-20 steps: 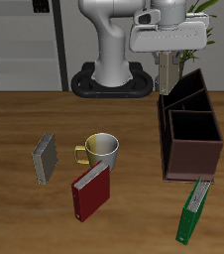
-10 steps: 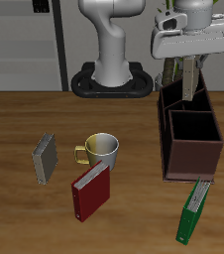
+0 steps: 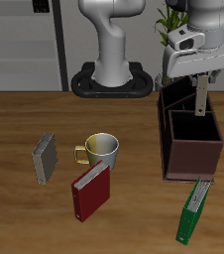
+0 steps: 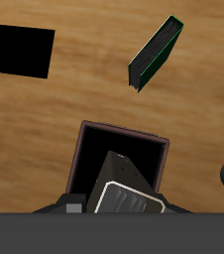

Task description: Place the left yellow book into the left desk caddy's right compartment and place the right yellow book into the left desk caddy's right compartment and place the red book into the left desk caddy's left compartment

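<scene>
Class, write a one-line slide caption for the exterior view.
Gripper holds a small grey-covered book upright above the dark maroon desk caddy.

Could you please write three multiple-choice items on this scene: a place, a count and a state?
1. Where is the green book relative to the left desk caddy? A inside it; B on the table, nearer the front edge; C behind it.
2. How many books lie on the table? A one; B five; C three.
3. The gripper is: A shut on the left yellow book; B open, empty; C out of view.
Key: B, it lies before the caddy; C, green, red book and right yellow book; A, the book hangs from it.
</scene>
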